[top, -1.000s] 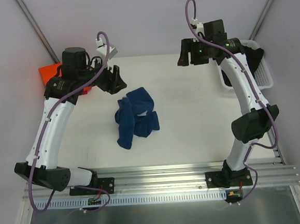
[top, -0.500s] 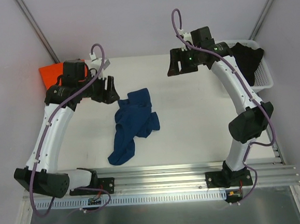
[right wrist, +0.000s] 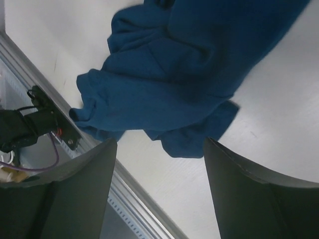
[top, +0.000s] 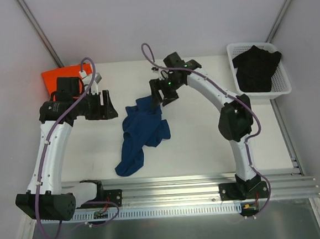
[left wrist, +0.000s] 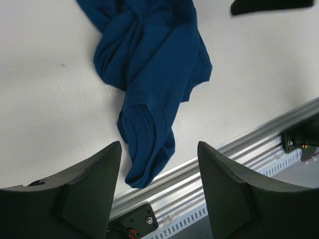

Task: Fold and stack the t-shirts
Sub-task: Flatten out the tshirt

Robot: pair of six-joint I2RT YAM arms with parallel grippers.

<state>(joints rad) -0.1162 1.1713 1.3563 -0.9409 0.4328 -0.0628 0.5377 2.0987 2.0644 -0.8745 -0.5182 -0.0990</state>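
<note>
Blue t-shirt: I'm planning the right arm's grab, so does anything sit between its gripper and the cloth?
Nothing visible does. The right gripper hangs open over the far edge of the blue t-shirt; its wrist view shows the cloth uncovered.

T-shirt (top: 141, 129) at centre; second t-shirt (top: 57, 78) far-left; basket (top: 264, 93) far-right.

The blue shirt (top: 143, 129) lies crumpled and unfolded at the middle of the table (top: 206, 138), with one twisted end trailing toward the table's near edge. The plain orange shirt (top: 61, 77) lies at the table's far left corner, partly hidden.
</note>
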